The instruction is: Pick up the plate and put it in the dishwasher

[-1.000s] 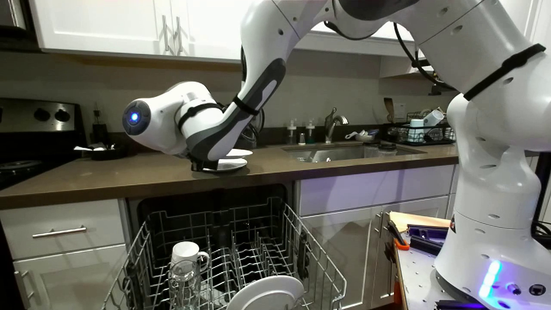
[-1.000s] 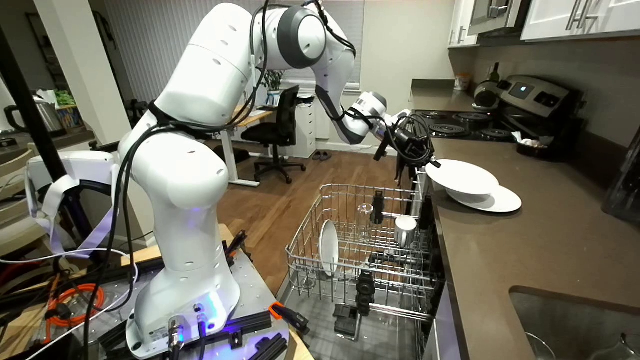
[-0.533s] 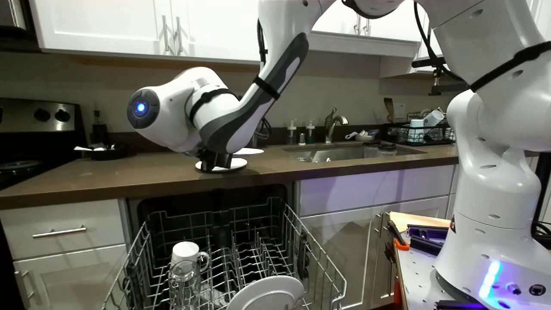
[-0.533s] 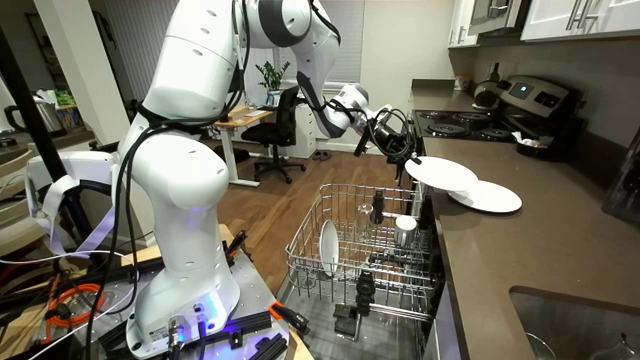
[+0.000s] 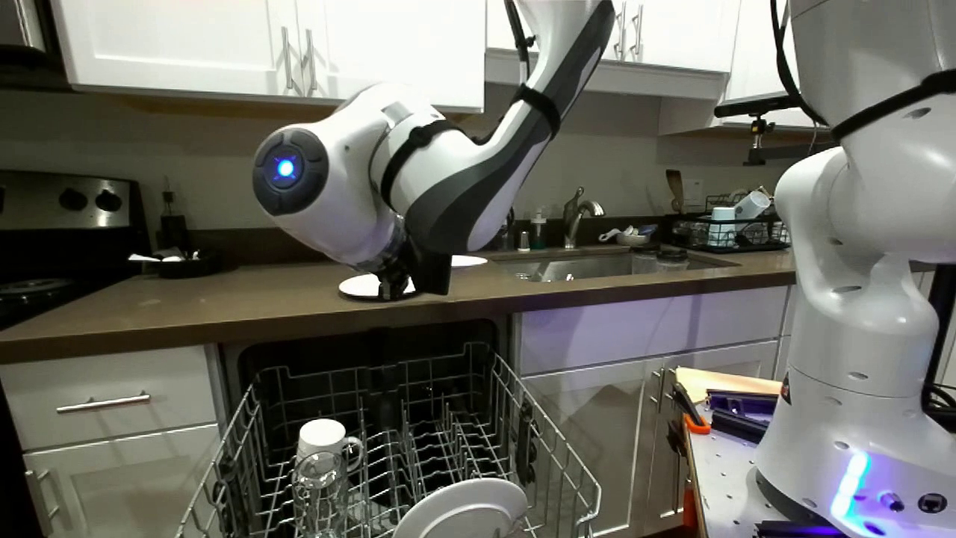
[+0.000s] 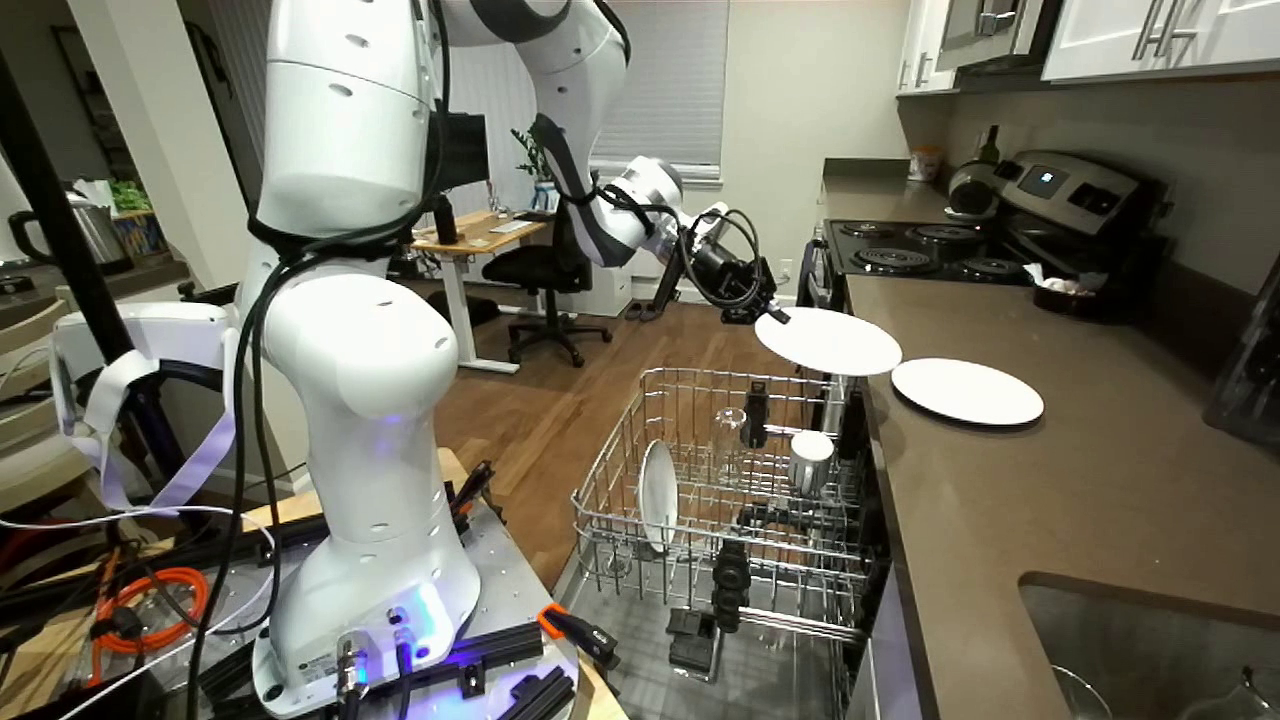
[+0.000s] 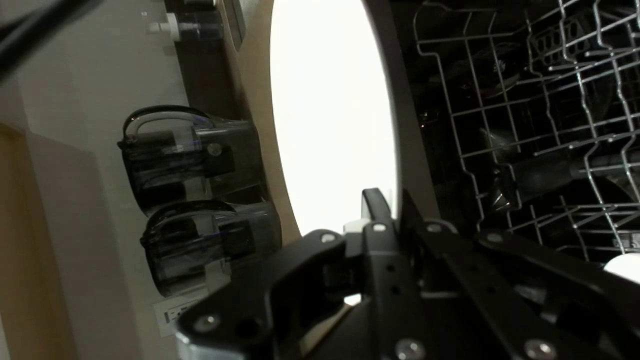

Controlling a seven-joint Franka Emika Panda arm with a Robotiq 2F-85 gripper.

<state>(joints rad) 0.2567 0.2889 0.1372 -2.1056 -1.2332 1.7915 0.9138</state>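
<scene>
Transfer step, apparently: claw (image 7: 392,205) gripping the plate (image 6: 828,342), right of centre in an exterior view.
Next likely calls for turning it upright, then lowering into the dishwasher (image 6: 770,670), lower centre.

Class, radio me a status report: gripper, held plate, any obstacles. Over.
Gripper shut on rim of white plate. Held aloft, not yet in dishwasher. Possibly in the way there: upright plate, white mug, clear glass.
</scene>
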